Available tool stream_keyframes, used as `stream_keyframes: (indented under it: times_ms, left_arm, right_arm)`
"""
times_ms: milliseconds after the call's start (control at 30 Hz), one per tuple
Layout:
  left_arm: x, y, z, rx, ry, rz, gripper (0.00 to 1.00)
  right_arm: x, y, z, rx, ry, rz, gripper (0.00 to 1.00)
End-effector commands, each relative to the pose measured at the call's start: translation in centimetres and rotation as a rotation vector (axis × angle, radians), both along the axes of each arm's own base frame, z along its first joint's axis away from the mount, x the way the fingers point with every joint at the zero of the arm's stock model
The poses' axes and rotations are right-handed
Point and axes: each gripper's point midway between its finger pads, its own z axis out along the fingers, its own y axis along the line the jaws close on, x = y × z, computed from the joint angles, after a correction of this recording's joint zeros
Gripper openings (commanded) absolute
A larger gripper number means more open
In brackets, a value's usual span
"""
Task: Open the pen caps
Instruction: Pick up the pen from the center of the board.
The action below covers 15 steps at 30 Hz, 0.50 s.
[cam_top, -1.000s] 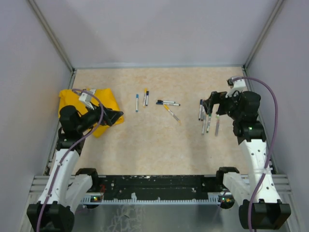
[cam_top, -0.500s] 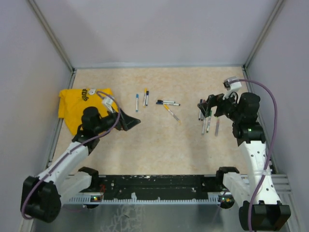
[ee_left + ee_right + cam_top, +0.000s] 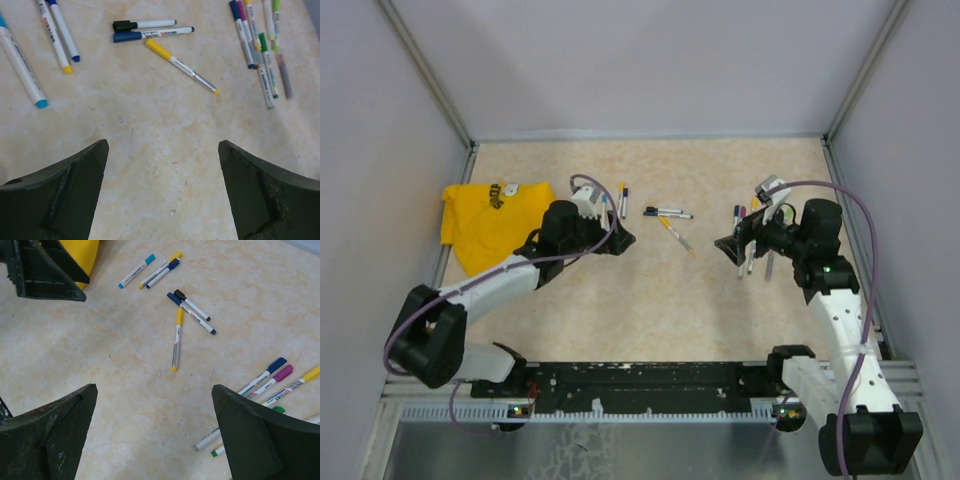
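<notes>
Both pincers are released at the moment, nothing in either. Our left gripper (image 3: 162, 150) hangs low over the beige table (image 3: 150, 125) with its jaws spread wide. Our right gripper (image 3: 154, 390) faces it from the other side, just as wide and just as empty.

The pen caps (image 3: 650, 211) all look seated on their pens (image 3: 192, 305), lying flat on the table in 3 bunches. Between the 2 grippers we've got a black cap (image 3: 124, 25) and a dark blue cap (image 3: 125, 37) on 2 pens side by side, with a yellow cap (image 3: 157, 49) on a slanted pen just beside them. Close to the left gripper are 3 more pens, 1 with a cyan cap (image 3: 149, 259). The biggest bunch (image 3: 246, 45) sits right by the right gripper, including a magenta cap (image 3: 283, 373).

A yellow cloth (image 3: 480, 225) lies at the table's left edge.
</notes>
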Motion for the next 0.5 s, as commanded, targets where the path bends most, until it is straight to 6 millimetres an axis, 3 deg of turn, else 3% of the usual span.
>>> stream_keyframes:
  times_ms: [0, 167, 267, 467]
  left_arm:
    - [4.8, 1.2, -0.1, 0.119, -0.040, 0.116, 0.96]
    - [8.6, 2.6, -3.7, 0.321, 0.012, 0.176, 0.92]
    - [10.4, 4.4, -5.2, 0.493, 0.065, 0.238, 0.89]
    - [13.0, 6.2, -6.0, 0.614, 0.084, 0.261, 0.75]
  right_arm:
    - [-0.2, 1.0, 1.0, -0.028, -0.068, 0.083, 0.98]
    - [0.9, 0.2, 0.1, -0.037, -0.046, 0.007, 0.99]
    - [1.3, 0.0, -0.4, -0.038, -0.028, -0.025, 0.98]
    - [1.5, -0.1, -0.8, -0.052, -0.014, -0.024, 0.98]
